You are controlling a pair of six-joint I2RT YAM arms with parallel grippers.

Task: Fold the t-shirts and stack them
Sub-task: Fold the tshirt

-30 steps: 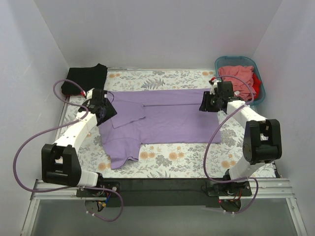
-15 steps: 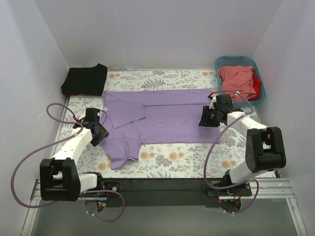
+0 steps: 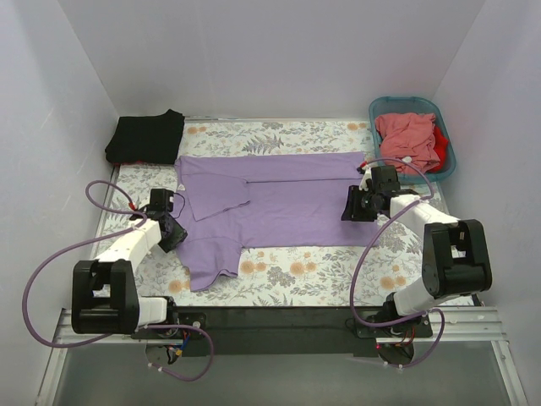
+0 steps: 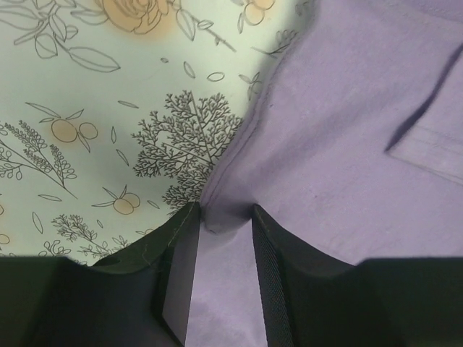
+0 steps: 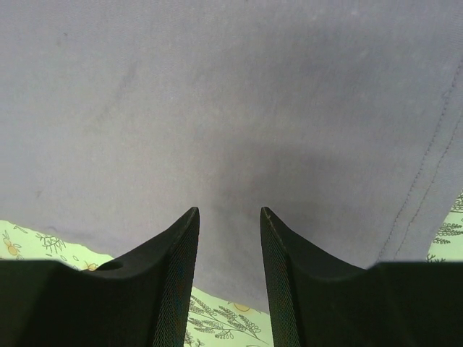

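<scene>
The lavender t-shirt (image 3: pixel 287 207) lies spread flat across the floral tablecloth, one sleeve folded in at the left and its lower left part trailing toward me. My left gripper (image 3: pixel 173 230) sits low at the shirt's left edge. In the left wrist view its jaws (image 4: pixel 224 210) have closed, with the puckered edge of the shirt (image 4: pixel 347 144) between the fingertips. My right gripper (image 3: pixel 351 205) hovers over the shirt's right end; its jaws (image 5: pixel 228 211) are open above flat purple cloth (image 5: pixel 231 108), nothing held. A folded black t-shirt (image 3: pixel 145 135) rests at the back left.
A teal basket (image 3: pixel 446 144) at the back right holds a salmon-pink shirt (image 3: pixel 406 135) and a red one (image 3: pixel 439 139). Floral cloth (image 3: pixel 338 271) covers the table; white walls close in on three sides. Purple cables loop beside both arms.
My left gripper has come from the shirt's upper left corner down to its left edge. My right gripper has drawn a little nearer along the shirt's right end.
</scene>
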